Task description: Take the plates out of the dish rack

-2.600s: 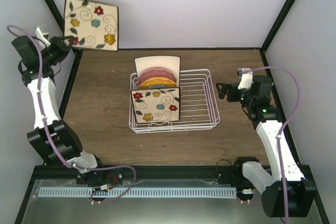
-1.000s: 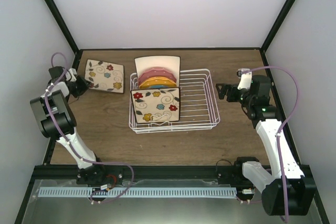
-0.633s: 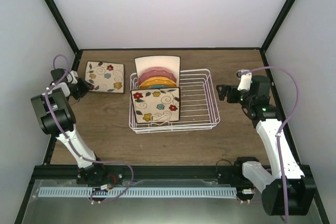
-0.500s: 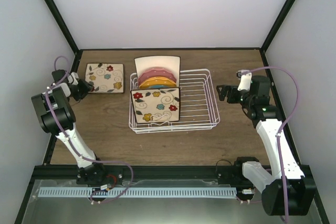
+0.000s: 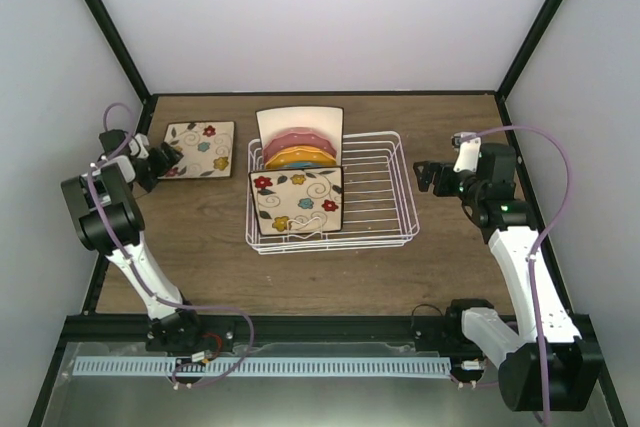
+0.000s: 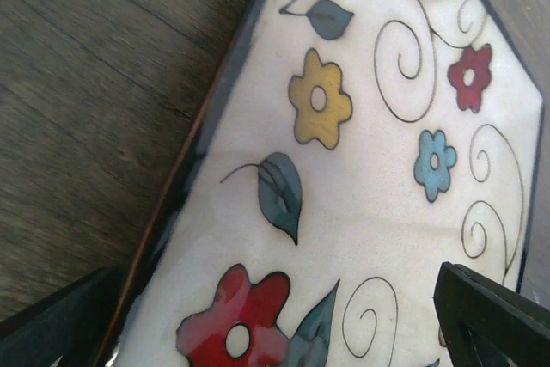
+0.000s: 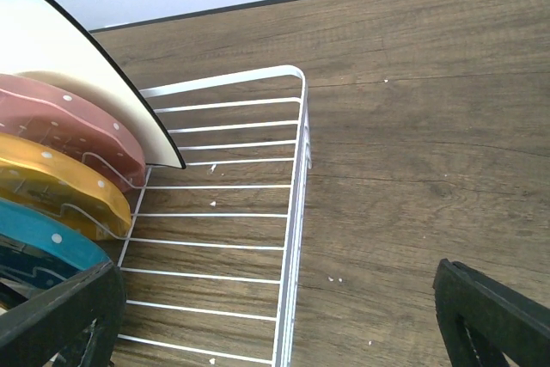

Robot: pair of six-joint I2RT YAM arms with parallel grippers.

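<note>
Wood-grain table (image 5: 200,257) inside a white-walled enclosure, seen from the top external camera, which alone gives me the whole layout: the white wire dish rack (image 5: 385,202) sits mid-table, and one floral square plate (image 5: 199,137) lies flat on the bare wood at the far left, well apart from the rack. The left gripper (image 5: 165,160) is at that plate's near-left corner. Only the left wrist view shows how it stands: its two dark fingers (image 6: 60,320) sit at opposite bottom corners of the frame, spread wide, with the plate's cream face, dark rim, curling vines and red, yellow and blue flowers filling the space between them. I cannot tell whether either finger touches the rim. Upright in the rack are a second floral plate (image 5: 296,201) at the front and a plain cream square plate (image 5: 300,119) at the back. Between them, the right wrist view shows what the overhead view only hints at: three round scalloped, white-dotted plates on edge in the prongs, pink (image 7: 69,126), orange (image 7: 60,191) and blue (image 7: 34,242). The right gripper (image 5: 422,175) hangs just beside the rack's right end, its jaws wide with nothing between them.
</note>
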